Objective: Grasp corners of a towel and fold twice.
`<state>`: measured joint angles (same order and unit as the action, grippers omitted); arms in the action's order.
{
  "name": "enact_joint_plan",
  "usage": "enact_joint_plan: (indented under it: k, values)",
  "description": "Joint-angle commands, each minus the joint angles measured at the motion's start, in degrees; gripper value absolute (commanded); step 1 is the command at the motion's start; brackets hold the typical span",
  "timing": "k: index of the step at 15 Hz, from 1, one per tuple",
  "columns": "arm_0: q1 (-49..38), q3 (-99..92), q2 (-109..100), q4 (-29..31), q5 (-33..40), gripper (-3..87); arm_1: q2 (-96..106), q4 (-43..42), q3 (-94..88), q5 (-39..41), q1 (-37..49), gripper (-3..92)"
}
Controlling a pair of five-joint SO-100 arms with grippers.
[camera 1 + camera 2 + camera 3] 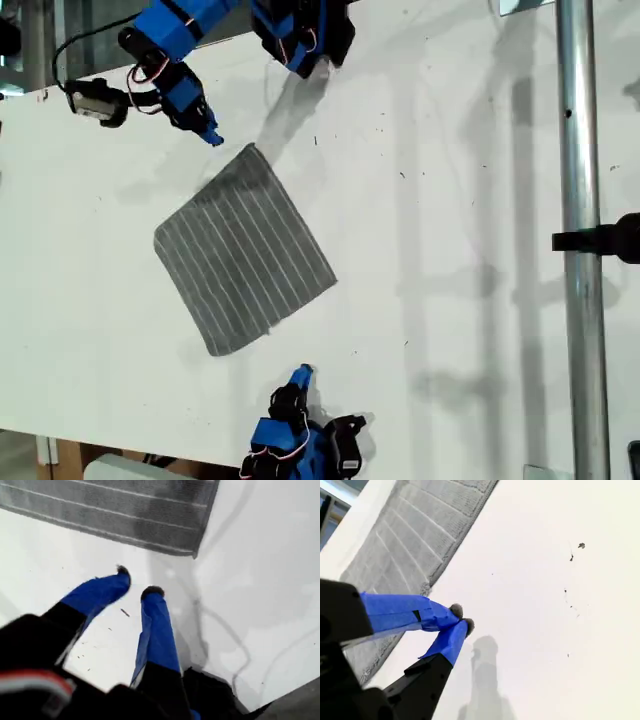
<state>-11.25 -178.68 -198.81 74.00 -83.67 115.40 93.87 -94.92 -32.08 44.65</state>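
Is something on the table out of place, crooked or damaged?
Only the towel looks askew: it lies flat and unfolded but turned like a diamond against the table edges. No tear or spill is visible. Small dark specks dot the white surface.

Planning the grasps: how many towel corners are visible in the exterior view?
4, none hidden: top, the exterior view's left, bottom, the exterior view's right.
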Motion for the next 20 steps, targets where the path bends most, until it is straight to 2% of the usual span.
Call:
enact_joint_plan:
  k: [1, 2, 7, 10, 15, 17, 18, 19, 20]
  values:
    - [1.14, 0.0, -0.26, 0.09, -0.62, -2.0, -6.15, 0.09, 9.14, 4.66, 2.46, 33.8]
    - [1.23, 0.0, -0.26, 0.09, -0.62, -2.0, -7.65, -0.88, 9.23, 6.59, 2.9, 40.1]
    - [2.81, 0.09, -0.26, -0.18, -1.67, -2.0, -11.6, -16.7, -8.61, 9.23, 3.08, 38.4]
    - [3.08, 0.18, -0.26, -0.62, -2.9, -2.0, -20.65, -26.72, -14.68, 10.9, 3.6, 38.0]
    - [3.52, 0.26, -0.26, 0.26, -3.96, -2.0, -32.34, -31.73, -12.22, 12.22, 3.52, 35.4]
    - [3.52, 0.26, -0.26, 0.35, -4.13, -2.0, -33.57, -32.26, -11.95, 13.18, 3.78, 27.5]
    - [3.52, 0.26, -0.26, 0.35, -4.22, -2.0, -33.75, -32.43, -11.87, 13.1, 3.78, 9.2]
    - [3.34, 0.7, -0.26, 0.35, -4.04, -2.0, -33.66, -32.7, -11.78, 12.74, 3.78, -0.2]
    - [2.81, 2.37, -0.18, 0.18, -3.6, -2.1, -33.31, -33.31, -12.22, 12.74, 3.34, -0.2]
